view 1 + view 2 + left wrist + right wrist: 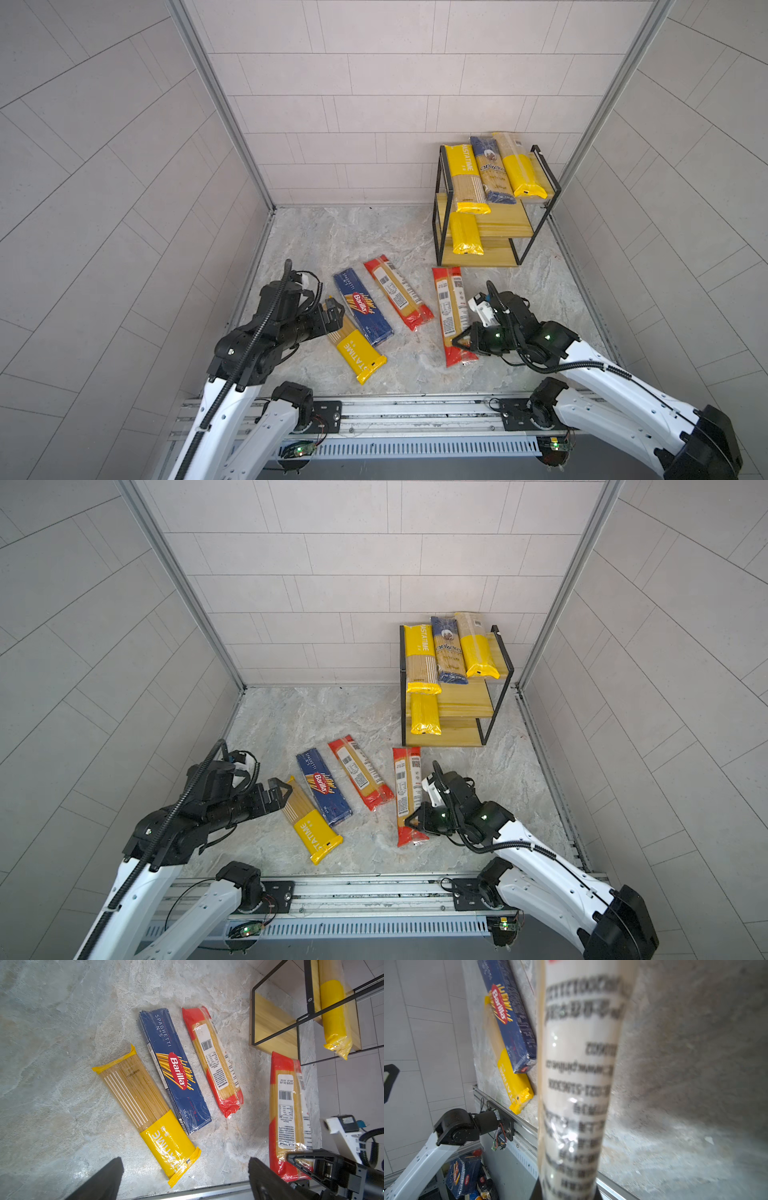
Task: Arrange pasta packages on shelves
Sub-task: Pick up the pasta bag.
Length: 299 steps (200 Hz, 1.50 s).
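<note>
The red-ended pack lay nearest the shelves, its far end just short of the bottom board. It was gripped near its close end by the right pincer, whose jaws were drawn in narrowly across the pack. In the right wrist view the white label was seen running straight out from the jaws, so the pack was held lengthwise. Whether it was clear of the tabletop could not be told. A grip so near 1 end was judged likely to let the long pack droop, though the arm would be kept away from the black frame.

On the top tier 3 packs were laid side by side, front to back: the shelved PASTATIME pack, a dark blue pack and a plain yellow pack. 1 lower yellow pack was set on the middle tier, and the bare board beside it was judged the likeliest place for the held pack.

3 more packs were lying close together and roughly parallel on the tabletop: a second red-ended pack, a Barilla box and the loose PASTATIME pack. The left pincer was held wide open over that last pack's far end, gripping nothing, apparently staged for a later pick.
</note>
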Tool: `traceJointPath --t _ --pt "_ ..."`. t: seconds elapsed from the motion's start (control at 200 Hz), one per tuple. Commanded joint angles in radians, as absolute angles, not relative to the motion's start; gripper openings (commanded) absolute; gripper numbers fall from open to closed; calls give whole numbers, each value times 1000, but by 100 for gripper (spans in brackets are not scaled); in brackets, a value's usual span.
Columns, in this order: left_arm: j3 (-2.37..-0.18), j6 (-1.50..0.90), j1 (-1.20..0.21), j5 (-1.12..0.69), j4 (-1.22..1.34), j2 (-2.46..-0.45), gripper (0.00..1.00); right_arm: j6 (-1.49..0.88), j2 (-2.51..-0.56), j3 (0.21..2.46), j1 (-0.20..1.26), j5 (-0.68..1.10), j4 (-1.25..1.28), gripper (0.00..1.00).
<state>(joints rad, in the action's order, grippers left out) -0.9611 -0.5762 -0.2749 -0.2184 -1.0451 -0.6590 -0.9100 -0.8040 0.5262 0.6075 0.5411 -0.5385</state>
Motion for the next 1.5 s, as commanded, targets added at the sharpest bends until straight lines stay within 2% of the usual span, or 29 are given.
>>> traceJointPath --t 0.0,0.31,0.745,0.991,1.251,1.356,1.491 --pt "-976 -578 -267 -216 -1045 -647 100 -887 -685 557 599 542 -545 0" --pt "-982 -589 -269 -239 -1032 -654 100 -924 -402 541 581 488 -710 0" --pt "-1008 -580 -268 -251 -1041 -662 100 -887 -310 689 568 414 -854 0" --pt "-1023 -564 -268 -289 -1022 -694 99 -824 -383 802 566 328 -877 0" --pt "-1032 -545 -268 -317 -994 -724 100 -717 -562 958 529 259 -887 0" --pt "-1043 -534 -268 -324 -991 -738 99 -672 -638 1006 454 283 -885 0" --pt "-1060 -515 -267 -324 -991 -746 100 -636 -726 1025 271 437 -848 0"
